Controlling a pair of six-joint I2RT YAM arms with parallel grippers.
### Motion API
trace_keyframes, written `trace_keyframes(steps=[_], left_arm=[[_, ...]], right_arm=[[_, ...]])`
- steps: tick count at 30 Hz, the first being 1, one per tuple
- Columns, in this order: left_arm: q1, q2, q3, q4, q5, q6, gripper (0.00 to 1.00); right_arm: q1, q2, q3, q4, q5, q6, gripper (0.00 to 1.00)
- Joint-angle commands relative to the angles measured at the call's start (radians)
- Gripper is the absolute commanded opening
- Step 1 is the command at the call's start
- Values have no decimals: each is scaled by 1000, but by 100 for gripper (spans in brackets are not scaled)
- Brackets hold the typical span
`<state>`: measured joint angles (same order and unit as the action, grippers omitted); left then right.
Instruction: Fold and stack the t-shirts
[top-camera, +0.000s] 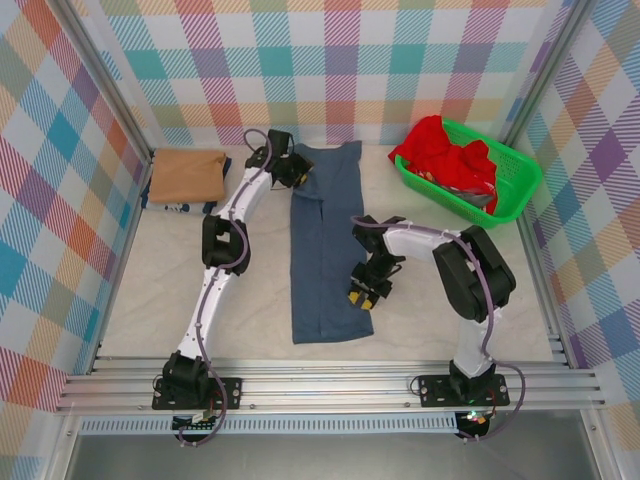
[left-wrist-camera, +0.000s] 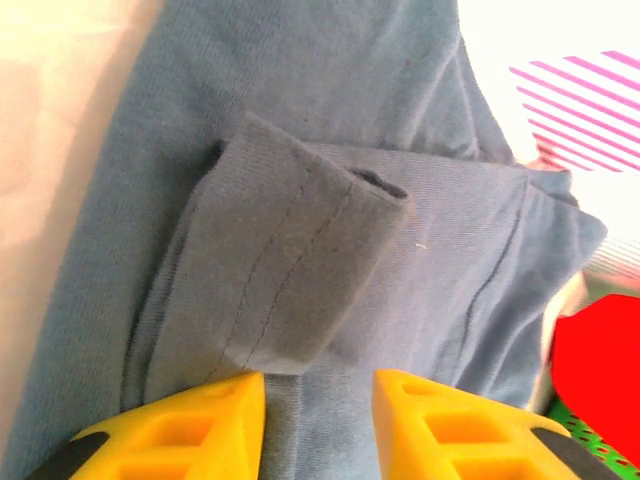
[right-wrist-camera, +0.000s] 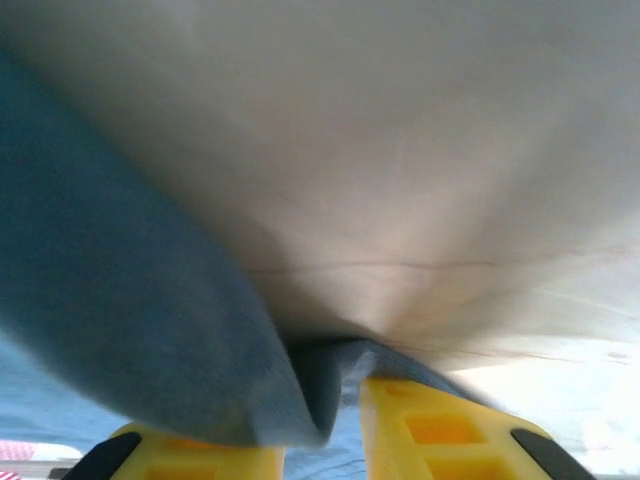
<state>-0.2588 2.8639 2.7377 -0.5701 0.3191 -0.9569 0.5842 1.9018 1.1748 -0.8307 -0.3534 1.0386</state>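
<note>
At slate-blue t-shirt (top-camera: 325, 270) edge, right tool (right-wrist-camera: 325, 415) (jaws opening), left tool (left-wrist-camera: 318, 388) part-open over its sleeve (left-wrist-camera: 290, 270).

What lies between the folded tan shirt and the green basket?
In the top view: the left gripper and the far end of the slate-blue shirt.

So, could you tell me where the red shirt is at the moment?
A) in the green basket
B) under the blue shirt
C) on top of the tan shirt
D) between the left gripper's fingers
A: the red shirt lies bunched up in the green basket at the far right of the table.
</note>
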Motion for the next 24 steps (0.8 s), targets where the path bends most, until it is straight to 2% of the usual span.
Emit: trace_keyframes(steps=[1,7,10,13,17,20,22,24], left_arm=[[28,3,7,-66,-13,17,39],[35,-230,-39,-248,-165,124,46],[29,-417,-218,-271,-228,148,49],[24,-640,-510,-219,-222,148,48],[-28,-952,-956,-223,-174,143,44],[-110,-1192,-1369,-175,-63,111,42],[-196,-1338,-1635,-143,4,88,43],[-291,-1470,-1853,-82,42,10,45]], right_arm=[[2,10,57,1,6,11,27],[-4,-146,60,-80,113,6,35],[-6,-232,42,-101,131,-8,38],[-13,-326,-23,-99,140,-44,40],[-39,-474,-197,-35,68,-119,40],[-39,-554,-308,-6,0,-173,40],[-37,-574,-383,11,-65,-186,37],[-26,-578,-456,72,-129,-167,36]])
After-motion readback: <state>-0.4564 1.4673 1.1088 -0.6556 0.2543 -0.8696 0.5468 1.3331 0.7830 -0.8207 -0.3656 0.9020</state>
